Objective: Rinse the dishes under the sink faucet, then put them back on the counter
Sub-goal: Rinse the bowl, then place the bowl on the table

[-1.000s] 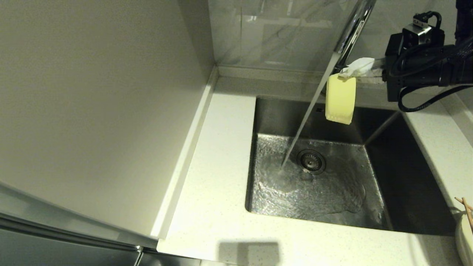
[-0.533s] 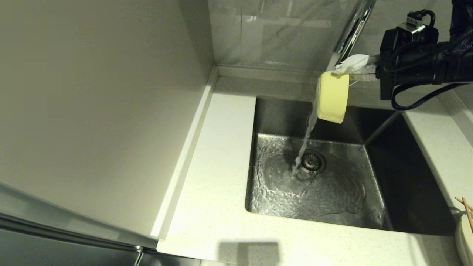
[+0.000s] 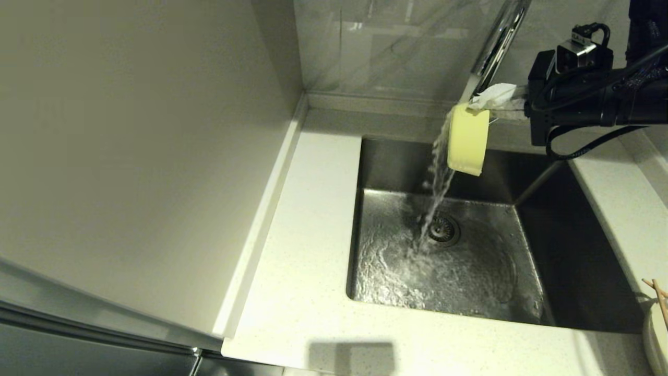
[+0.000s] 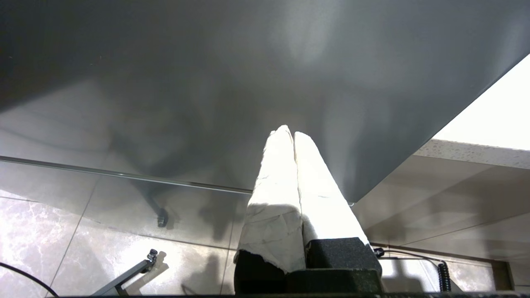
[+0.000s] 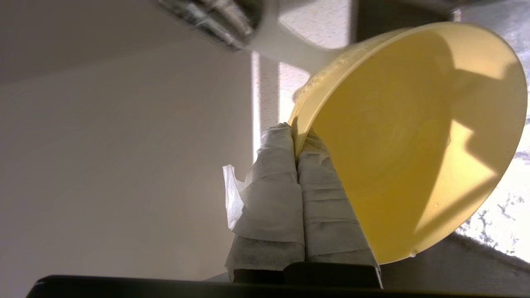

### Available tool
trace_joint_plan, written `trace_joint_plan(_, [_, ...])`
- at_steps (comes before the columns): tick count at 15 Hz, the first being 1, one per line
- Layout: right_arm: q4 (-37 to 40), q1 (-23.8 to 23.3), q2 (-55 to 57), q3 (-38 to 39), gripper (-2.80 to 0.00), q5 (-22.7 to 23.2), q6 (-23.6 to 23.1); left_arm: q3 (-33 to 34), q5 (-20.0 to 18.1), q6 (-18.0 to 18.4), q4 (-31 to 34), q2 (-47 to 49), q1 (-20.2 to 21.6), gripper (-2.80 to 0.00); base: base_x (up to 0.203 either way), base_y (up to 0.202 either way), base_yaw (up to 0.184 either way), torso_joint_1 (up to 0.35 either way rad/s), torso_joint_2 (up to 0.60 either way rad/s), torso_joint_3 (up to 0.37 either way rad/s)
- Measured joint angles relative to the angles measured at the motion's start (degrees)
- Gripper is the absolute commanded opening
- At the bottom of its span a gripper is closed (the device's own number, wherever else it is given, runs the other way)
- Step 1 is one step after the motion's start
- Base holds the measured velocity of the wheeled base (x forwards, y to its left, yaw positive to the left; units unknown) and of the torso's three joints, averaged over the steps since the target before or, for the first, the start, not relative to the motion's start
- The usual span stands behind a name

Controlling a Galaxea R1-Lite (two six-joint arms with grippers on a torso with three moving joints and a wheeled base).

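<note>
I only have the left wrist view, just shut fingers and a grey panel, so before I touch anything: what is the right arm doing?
Observer: The right gripper is shut on the rim of the yellow bowl, holding it on edge above the sink.
Operator: Is water running?
Observer: Yes. The stream from the faucet strikes the bowl and spills down toward the drain.
Operator: And the other dishes?
Observer: The plate and chopsticks show at the head view's right edge, on the counter right of the sink. The left gripper is nowhere in the head view.
</note>
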Motion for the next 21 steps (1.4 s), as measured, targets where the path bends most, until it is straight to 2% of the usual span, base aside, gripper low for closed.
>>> trace_joint_plan(3, [0.13,-3.23,-0.5,1.32,-2.8,0.1,-3.31,0.0,0.0,-0.01,0.02,0.0,0.0,-2.8,0.0,0.0,0.0,0.0,0.0,0.0])
trace_joint_plan(6, [0.59,-8.84,-1.5,2.58,-2.8,0.24,-7.5,0.0,-0.01,0.0,0.02,0.0,0.0,-2.8,0.0,0.0,0.0,0.0,0.0,0.0])
trace_joint_plan(8, [2.83,-13.06,-2.3,3.16,-2.8,0.27,-12.57,0.0,-0.01,0.0,0.0,0.0,0.0,-2.8,0.0,0.0,0.0,0.0,0.0,0.0])
trace_joint_plan(10, [7.6,-16.1,-3.03,3.47,-2.8,-0.4,-21.19,0.0,0.0,-0.01,0.0,0.0,0.0,-2.8,0.0,0.0,0.0,0.0,0.0,0.0])
trace_joint_plan(13, [13.09,-18.27,-4.3,7.72,-2.8,-6.36,-38.86,0.0,0.0,0.0,0.02,0.0,0.0,-2.8,0.0,0.0,0.0,0.0,0.0,0.0])
trace_joint_plan(14, [11.11,-18.61,-4.82,10.08,-2.8,-8.85,-42.7,0.0,-0.01,0.0,0.0,0.0,0.0,-2.8,0.0,0.0,0.0,0.0,0.0,0.0])
trace_joint_plan(16, [8.15,-18.88,-5.67,13.83,-2.8,-11.84,-47.24,0.0,0.0,-0.01,0.0,0.0,-0.02,-2.8,0.0,0.0,0.0,0.0,0.0,0.0])
trace_joint_plan(19, [4.33,-18.99,-6.52,14.99,-2.8,-16.27,-57.39,0.0,0.0,-0.01,0.02,0.0,0.0,-2.8,0.0,0.0,0.0,0.0,0.0,0.0])
trace_joint_plan(21, [3.95,-18.99,-6.76,15.08,-2.8,-20.5,-65.8,0.0,0.01,-0.01,-0.01,0.0,0.0,-2.8,0.0,0.0,0.0,0.0,0.0,0.0])
